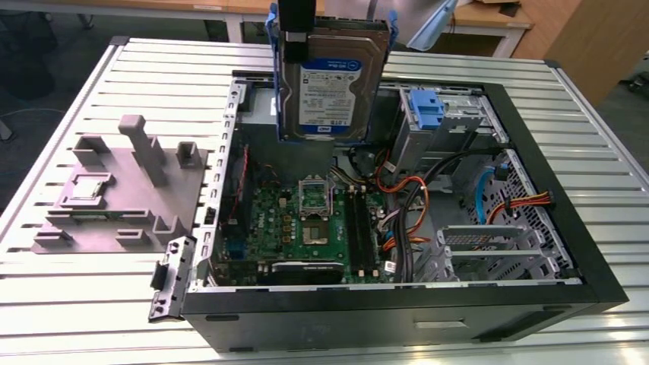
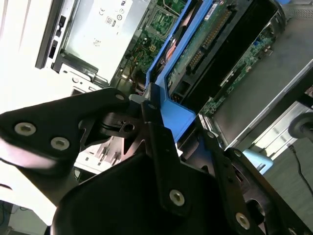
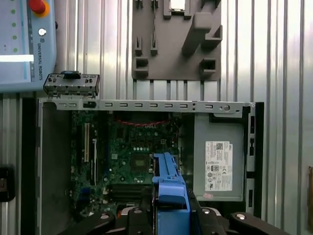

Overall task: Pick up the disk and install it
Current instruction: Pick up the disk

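We grip the disk [image 1: 330, 87] in the gripper [image 3: 170, 210], clamped on its blue frame, above the open computer case [image 1: 406, 303]; carrying step, we judge; installation not yet done.

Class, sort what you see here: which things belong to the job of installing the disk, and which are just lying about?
Belongs to the job:
the disk, clamped in the gripper
the open computer case beneath it

Lying about:
the grey fixture block
the teach pendant
the metal bracket at the case's corner
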Robot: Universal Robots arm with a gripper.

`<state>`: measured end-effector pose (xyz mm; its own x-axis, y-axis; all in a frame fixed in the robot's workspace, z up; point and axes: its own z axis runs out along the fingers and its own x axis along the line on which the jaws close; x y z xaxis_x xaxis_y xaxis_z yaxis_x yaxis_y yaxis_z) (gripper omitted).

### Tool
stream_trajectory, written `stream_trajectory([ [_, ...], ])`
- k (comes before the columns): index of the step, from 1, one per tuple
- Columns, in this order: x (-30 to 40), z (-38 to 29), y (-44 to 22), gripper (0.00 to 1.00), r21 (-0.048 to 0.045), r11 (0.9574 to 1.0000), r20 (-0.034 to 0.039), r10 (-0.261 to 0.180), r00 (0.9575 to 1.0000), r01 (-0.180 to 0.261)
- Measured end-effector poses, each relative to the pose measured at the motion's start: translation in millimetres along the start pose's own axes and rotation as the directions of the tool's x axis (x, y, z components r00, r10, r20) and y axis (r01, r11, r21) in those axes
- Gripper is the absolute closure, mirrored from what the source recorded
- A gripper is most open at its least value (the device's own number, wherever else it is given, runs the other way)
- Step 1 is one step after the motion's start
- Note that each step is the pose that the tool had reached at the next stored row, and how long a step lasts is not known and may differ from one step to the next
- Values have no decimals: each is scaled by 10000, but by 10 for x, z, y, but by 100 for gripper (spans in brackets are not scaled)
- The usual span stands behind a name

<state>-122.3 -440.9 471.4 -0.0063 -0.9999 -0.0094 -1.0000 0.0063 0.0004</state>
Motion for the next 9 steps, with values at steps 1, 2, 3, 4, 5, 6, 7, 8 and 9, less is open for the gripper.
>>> stream_trajectory([
  [1,0,0,0,64,0,10000,-1,0,10000,0],
  [2,0,0,0,64,0,10000,-2,-1,10000,1],
  [3,0,0,0,64,0,10000,-5,-1,10000,1],
  [4,0,0,-1,64,1,10000,-7,-1,10000,1],
  [5,0,0,0,64,0,10000,-7,-1,10000,1],
  [6,0,-1,-1,64,0,10000,-9,0,10000,1],
  [7,0,-1,0,64,0,10000,-10,-1,10000,1],
  [8,0,0,0,64,1,10000,-10,0,10000,0],
  [9,0,0,-1,64,1,10000,-11,-1,10000,1],
])
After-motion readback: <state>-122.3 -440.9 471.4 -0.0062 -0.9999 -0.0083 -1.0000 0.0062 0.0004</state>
